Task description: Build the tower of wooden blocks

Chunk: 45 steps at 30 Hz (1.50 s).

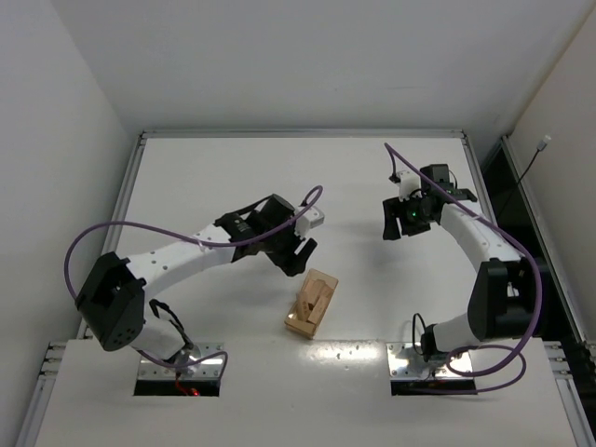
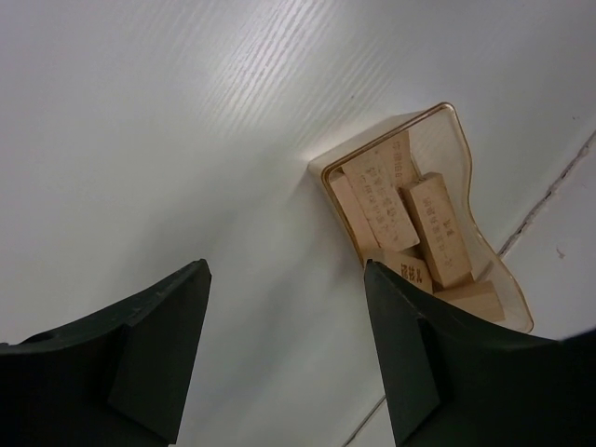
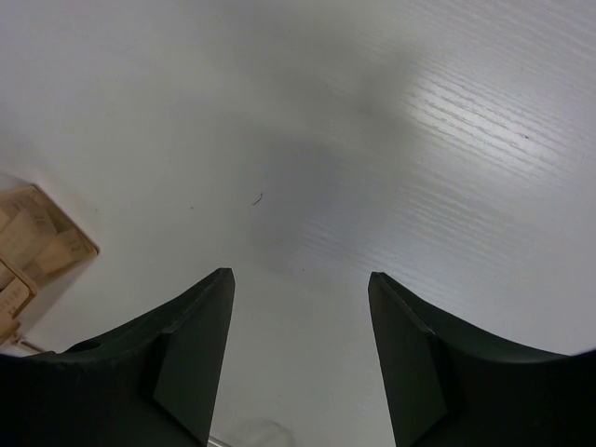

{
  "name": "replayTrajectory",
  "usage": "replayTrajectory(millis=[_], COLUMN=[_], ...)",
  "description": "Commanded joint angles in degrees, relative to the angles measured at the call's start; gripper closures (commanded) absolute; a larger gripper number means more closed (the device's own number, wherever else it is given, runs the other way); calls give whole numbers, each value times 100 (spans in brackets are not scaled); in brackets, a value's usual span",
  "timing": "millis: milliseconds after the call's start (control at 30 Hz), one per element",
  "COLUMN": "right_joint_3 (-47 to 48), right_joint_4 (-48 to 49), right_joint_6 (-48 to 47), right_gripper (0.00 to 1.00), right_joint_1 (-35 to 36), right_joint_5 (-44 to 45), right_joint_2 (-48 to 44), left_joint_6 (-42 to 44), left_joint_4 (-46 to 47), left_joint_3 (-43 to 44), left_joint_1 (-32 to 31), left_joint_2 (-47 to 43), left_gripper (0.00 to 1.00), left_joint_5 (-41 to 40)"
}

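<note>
Reaching from its base at the near left, the left arm [image 1: 172, 258] lies low across the white desk [image 1: 214, 172]. The left tool [image 1: 296, 258] hangs just beside the far left edge of a small clear tray [image 1: 331, 281], which sits near the middle of the desk's near half. The wood blocks [image 1: 312, 300] of the tower lie inside that tray, light tan bars heaped loosely at different angles and not yet stacked crosswise. From the left wrist, the two dark fingers [image 2: 149, 354] stand apart with only bare desk between them, so this tool is released and grasps nothing. The tray, with its amber-tinted rim, sits ahead and to the right, its near corner hidden behind the right-hand finger; whether that finger touches the tray I cannot tell. Printed marks show on several bars but are too small to read. The right arm [image 1: 489, 251] bends up from its base at the near right, and the right tool [image 1: 401, 226] hovers over bare desk, well apart from the tray and off to its far right. Its wrist view shows the fingers [image 3: 186, 363] parted over a patch of white surface with nothing between them, so it is released too. A corner of the tray and a few bars show at the left edge of that view.
</note>
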Motion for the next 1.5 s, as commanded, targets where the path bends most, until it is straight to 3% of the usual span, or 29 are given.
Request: replayTrajectory(millis=[0,200,567,700,867,1067,1133,1467], right_joint_3=[-2,51,51,51,51,51,51,103], right_joint_4=[67,15,15,15,15,15,15,15], right_joint_6=[60,60,7,7,7,7,7,60], right_gripper=[44,44,44,44,44,44,44,44], right_joint_1=[13,13,13,13,13,13,13,13], right_joint_5=[-116,-116,-116,-116,-116,-168,-168,-221], right_joint_2=[-9,43,43,43,96,201,201,254], left_joint_6=[-300,-353,-458,-511,-563,-625,-677,-792], left_joint_4=[48,100,258,259,259,311,311,828], left_joint_3=[-63,-64,164,366,691,868,868,622], left_joint_1=[-165,-569,-623,-623,-623,-623,-623,-394], left_joint_2=[55,337,1031,1391,1699,1699,1699,970], left_gripper=[36,36,38,46,68,84,99,100], left_joint_5=[-83,-22,-22,-22,40,-65,-205,-1259])
